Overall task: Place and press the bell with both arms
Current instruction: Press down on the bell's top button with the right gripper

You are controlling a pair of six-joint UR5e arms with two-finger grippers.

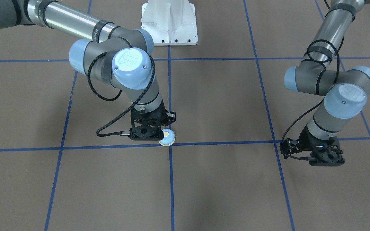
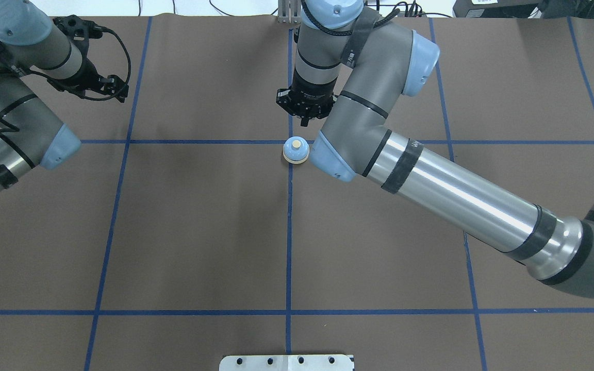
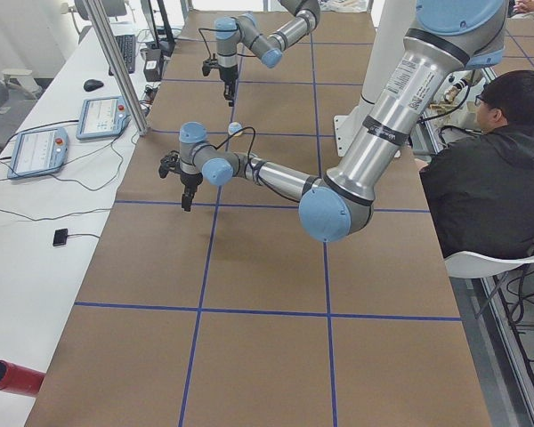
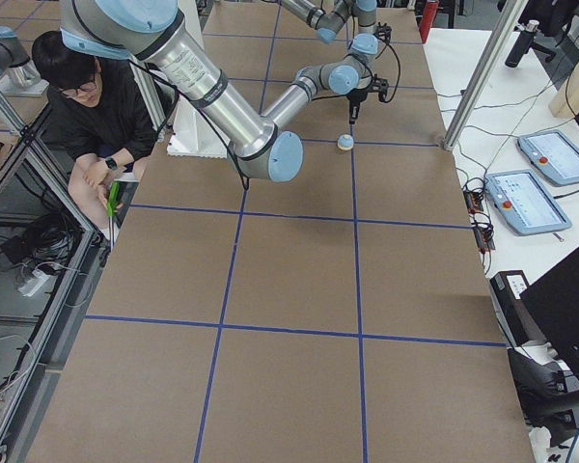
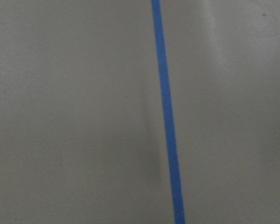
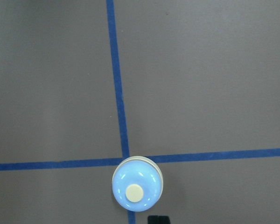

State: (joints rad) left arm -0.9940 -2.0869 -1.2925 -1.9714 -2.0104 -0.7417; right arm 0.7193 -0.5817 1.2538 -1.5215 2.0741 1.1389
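Blue-topped bell (image 1: pixel 166 137) sits where the tape lines (image 1: pixel 220 142) cross in the front view, just beside the right gripper (image 1: pixel 146 134). The left gripper (image 1: pixel 327 158) hangs well apart, and we can't tell how its jaws stand. Overhead, nothing grips the bell. The right wrist view shows black tips pinched together and empty, near the bell. We'd guess it's light, rigid and slick on the dome, so grab the base rim.

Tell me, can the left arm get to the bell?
Probably yes. The left gripper hangs off to the side, with only bare table between it and the bell. The right gripper hovers just beside the bell and may crowd it.
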